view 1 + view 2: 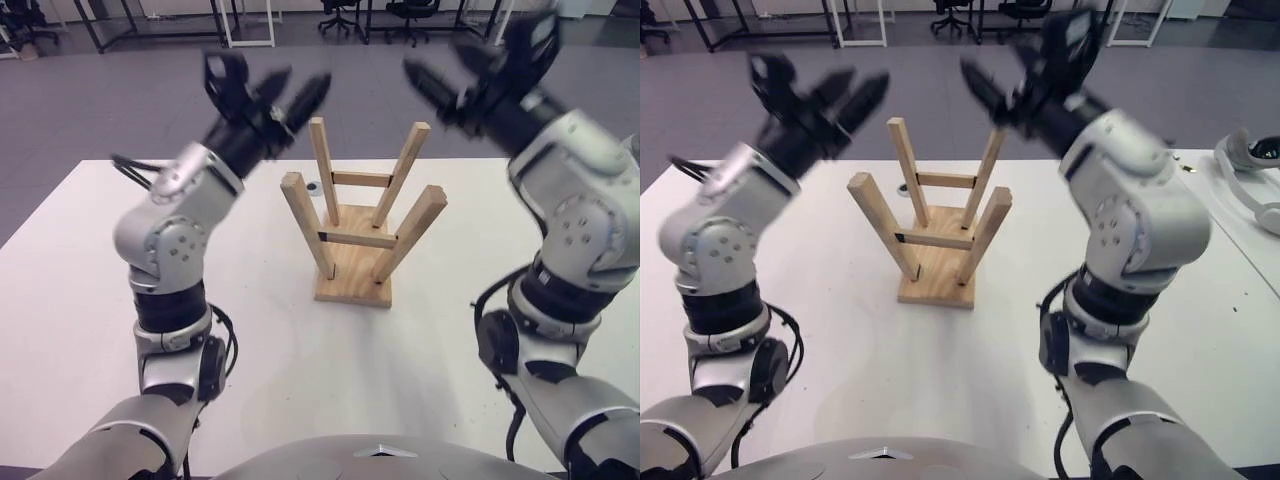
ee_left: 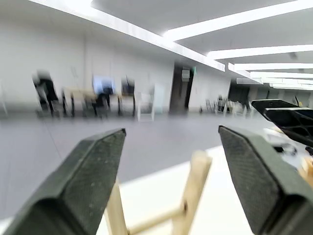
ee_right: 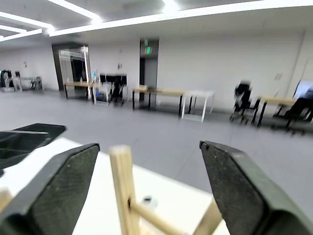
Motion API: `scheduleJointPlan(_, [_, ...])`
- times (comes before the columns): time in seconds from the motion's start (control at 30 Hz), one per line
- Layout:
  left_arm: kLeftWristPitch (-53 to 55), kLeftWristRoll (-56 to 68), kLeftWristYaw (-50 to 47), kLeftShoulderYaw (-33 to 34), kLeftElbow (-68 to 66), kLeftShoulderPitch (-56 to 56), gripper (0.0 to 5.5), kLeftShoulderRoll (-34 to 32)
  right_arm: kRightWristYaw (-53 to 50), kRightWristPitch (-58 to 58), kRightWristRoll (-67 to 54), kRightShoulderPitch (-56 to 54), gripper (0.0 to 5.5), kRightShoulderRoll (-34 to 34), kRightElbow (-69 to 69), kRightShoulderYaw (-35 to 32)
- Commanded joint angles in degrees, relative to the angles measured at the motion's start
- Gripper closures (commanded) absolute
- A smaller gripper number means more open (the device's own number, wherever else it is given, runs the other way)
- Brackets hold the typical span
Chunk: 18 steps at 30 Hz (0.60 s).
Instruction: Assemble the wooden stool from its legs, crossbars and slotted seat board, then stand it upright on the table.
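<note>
The wooden stool (image 1: 352, 240) rests upside down in the middle of the white table (image 1: 80, 260). Its seat board (image 1: 352, 288) lies flat and its legs point up and splay outward, joined by crossbars (image 1: 360, 180). My left gripper (image 1: 295, 88) is raised above the table just left of the leg tops, open and empty. My right gripper (image 1: 440, 75) hangs at the same height to the right of the legs, also open and empty. In the left wrist view two leg tops (image 2: 193, 191) stand beyond the spread fingers (image 2: 93, 166). In the right wrist view one leg (image 3: 122, 186) rises between the fingers (image 3: 239, 191).
A small dark part (image 1: 312, 186) lies on the table behind the stool. A white headset-like object (image 1: 1255, 165) sits on a neighbouring surface to the right. Bare tabletop surrounds the stool; desks and office chairs stand on the grey floor behind.
</note>
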<state>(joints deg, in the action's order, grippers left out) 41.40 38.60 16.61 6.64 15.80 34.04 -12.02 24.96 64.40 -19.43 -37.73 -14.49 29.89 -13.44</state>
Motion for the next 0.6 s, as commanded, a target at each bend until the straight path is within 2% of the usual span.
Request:
scheduleJointPlan(0.03, [-9.07,-8.47,2.71,-10.91,-11.16,-11.51,1.99,5.85,0.17,-4.22,5.14,14.88,1.66,-4.57,-7.21,13.41])
scheduleJointPlan(0.17, [-15.56,-13.57,2.43,-16.85,-14.30,-11.90,1.99,8.83,-0.27,-10.73,6.18,16.16,1.66,-4.34,-11.71,15.26])
scheduleJointPlan(0.3, [-15.15,-12.21,2.36,-14.41,-12.28,-8.27,1.99,8.01,-0.59,-12.07,4.44,14.04,1.66,-3.00,-9.55,15.40])
scheduleJointPlan(0.4, [-11.43,-7.78,0.60,-9.69,-4.42,-4.15,1.99,5.96,-1.01,-14.03,0.90,7.86,1.66,-1.31,-7.05,10.19])
scheduleJointPlan(0.47, [-8.52,-3.74,-0.90,-5.60,0.30,0.01,1.99,4.31,-2.04,-14.50,-3.11,2.23,1.66,-0.69,-6.07,4.33])
scheduleJointPlan(0.6, [-3.66,3.22,-2.77,2.70,3.15,9.02,1.99,-0.05,-4.16,-12.25,-12.25,-8.48,1.66,-3.56,-5.51,-6.12])
